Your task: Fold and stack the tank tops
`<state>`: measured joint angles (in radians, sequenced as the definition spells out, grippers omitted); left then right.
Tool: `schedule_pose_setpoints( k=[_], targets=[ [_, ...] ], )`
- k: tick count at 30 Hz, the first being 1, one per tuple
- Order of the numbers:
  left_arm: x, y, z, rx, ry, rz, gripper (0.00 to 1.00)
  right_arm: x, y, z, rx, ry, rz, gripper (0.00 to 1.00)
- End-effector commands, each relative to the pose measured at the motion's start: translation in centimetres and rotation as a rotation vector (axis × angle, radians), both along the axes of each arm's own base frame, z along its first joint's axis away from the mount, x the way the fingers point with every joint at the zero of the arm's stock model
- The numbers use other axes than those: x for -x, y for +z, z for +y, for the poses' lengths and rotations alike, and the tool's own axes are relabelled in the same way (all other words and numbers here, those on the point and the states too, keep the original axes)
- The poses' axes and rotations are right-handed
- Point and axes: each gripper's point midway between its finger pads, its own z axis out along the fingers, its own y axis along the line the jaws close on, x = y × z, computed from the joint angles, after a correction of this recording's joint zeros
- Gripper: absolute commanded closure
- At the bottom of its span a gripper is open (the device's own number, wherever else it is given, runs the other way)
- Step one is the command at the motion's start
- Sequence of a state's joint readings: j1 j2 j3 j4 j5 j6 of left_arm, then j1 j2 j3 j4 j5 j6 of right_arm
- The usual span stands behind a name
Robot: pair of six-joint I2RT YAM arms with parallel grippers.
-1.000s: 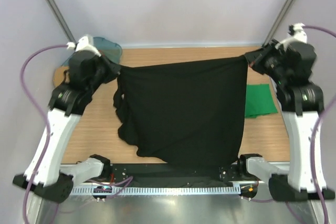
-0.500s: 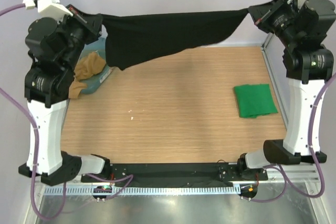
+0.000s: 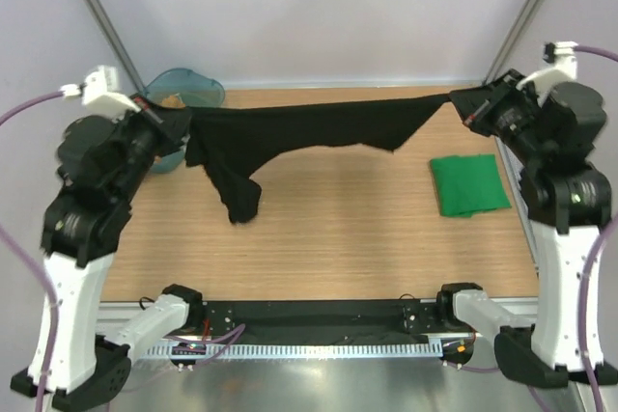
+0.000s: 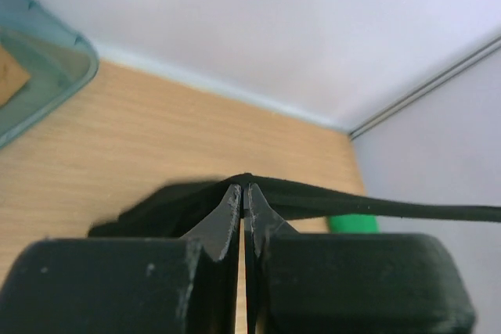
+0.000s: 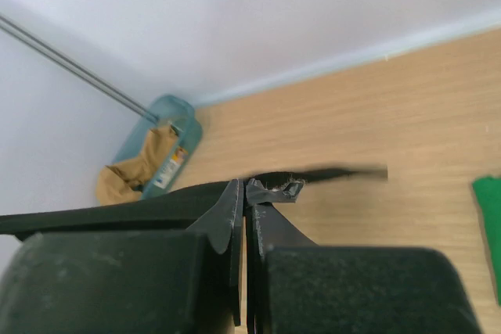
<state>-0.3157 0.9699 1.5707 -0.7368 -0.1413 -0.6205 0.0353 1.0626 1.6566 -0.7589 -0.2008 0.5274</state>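
The black tank top (image 3: 309,127) hangs stretched in the air across the far part of the table, a loose fold drooping at its left. My left gripper (image 3: 183,123) is shut on its left corner, and my right gripper (image 3: 460,103) is shut on its right corner. In the left wrist view the black fabric (image 4: 313,197) runs off to the right from the closed gripper (image 4: 245,191). The right wrist view shows the black cloth (image 5: 117,213) trailing left from the pinched gripper (image 5: 245,187). The green tank top (image 3: 469,185) lies folded on the table at the right.
A teal bin (image 3: 183,89) with tan cloth in it (image 5: 133,170) stands at the back left corner. The wooden table (image 3: 328,229) ends at a black rail along the near edge. Slanted frame posts (image 3: 92,7) rise at both back corners.
Both arms swung the black tank top up off the table; it now hangs higher and nearer the table's far edge. The green tank top has not moved.
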Motion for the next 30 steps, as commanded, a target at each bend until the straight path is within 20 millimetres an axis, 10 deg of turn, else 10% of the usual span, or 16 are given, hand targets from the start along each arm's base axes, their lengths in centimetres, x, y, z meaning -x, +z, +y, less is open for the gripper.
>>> schedule_pose_setpoints(
  k=[1, 5, 9, 22, 27, 29, 30],
  targets=[
    [5.1, 7.3, 1.8, 0.075, 0.007, -0.218, 1.0, 5.3, 7.1, -1.0, 0.046, -0.031, -0.247, 0.99],
    [5.9, 8.4, 2.4, 0.076, 0.022, -0.234, 1.0, 6.5, 8.6, -1.7, 0.053, -0.07, -0.266, 0.99],
    [2.3, 4.2, 1.2, 0.049, 0.024, -0.101, 1.0, 3.2, 6.2, -1.8, 0.055, -0.08, -0.148, 0.99],
    [-14.1, -18.1, -2.5, -0.039, 0.042, 0.339, 1.0, -13.1, -15.0, -1.9, -0.02, -0.164, 0.33, 0.99],
    [-22.6, -28.0, -3.3, 0.004, 0.061, 0.498, 1.0, -21.6, -23.5, -1.0, -0.092, -0.17, 0.433, 0.99],
    [-26.1, -28.9, -3.9, 0.022, 0.047, 0.508, 1.0, -24.5, -25.0, -0.6, -0.129, -0.171, 0.44, 0.99],
    [-27.3, -32.9, -4.1, 0.01, 0.046, 0.586, 1.0, -26.9, -27.2, -0.4, -0.131, -0.169, 0.464, 0.99]
  ],
)
